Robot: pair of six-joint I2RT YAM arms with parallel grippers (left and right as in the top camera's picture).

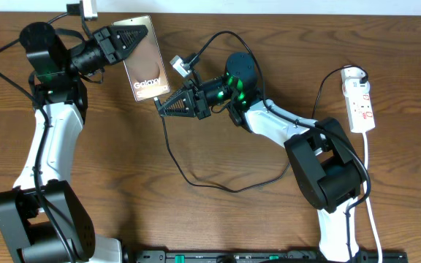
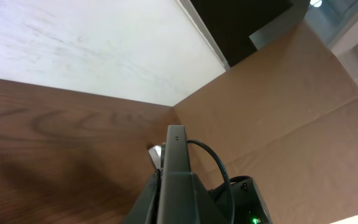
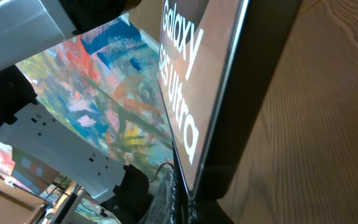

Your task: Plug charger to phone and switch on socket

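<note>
Left end effector [image 1: 139, 35] clamps the phone [image 1: 146, 64] at its top edge; right end effector [image 1: 160, 104], pinched narrow on the charger [image 1: 196, 183], meets its bottom edge.

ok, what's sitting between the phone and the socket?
Overhead view: the right gripper is at the lower edge of the phone, then comes the right arm, with the charger cable looped below it. The socket lies beyond the arm.

White "Galaxy S25 Ultra" printed on the face of the phone [image 3: 197, 62], upper centre of the right wrist view; only "Galaxy" legible overhead, upper left of centre. Red marks on the socket [image 1: 360, 98] too small to read.
</note>
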